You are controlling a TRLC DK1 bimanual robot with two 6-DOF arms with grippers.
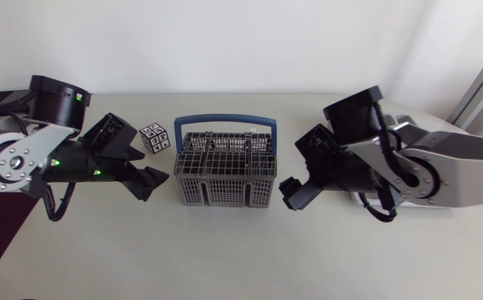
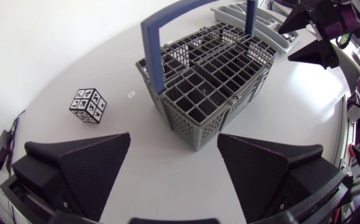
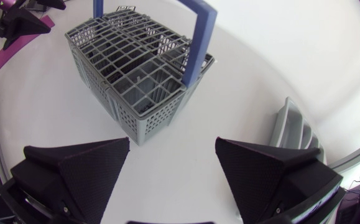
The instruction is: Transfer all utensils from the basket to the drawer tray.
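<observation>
the grey basket with its blue handle stands at the middle of the tabletop, nearer the far edge. the drawer tray lies toward the right edge, apart from the basket, beside the right gripper. the left gripper hangs near the basket's left wall. both sets of jaws are spread wide, grasping nothing. a patterned cube sits just left of the basket.

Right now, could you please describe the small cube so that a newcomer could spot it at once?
Start at the grey basket with the blue handle in the middle of the table. On its side towards my left gripper, apart from it, a small cube stands alone. Only it bears black-and-white square markings.
</observation>
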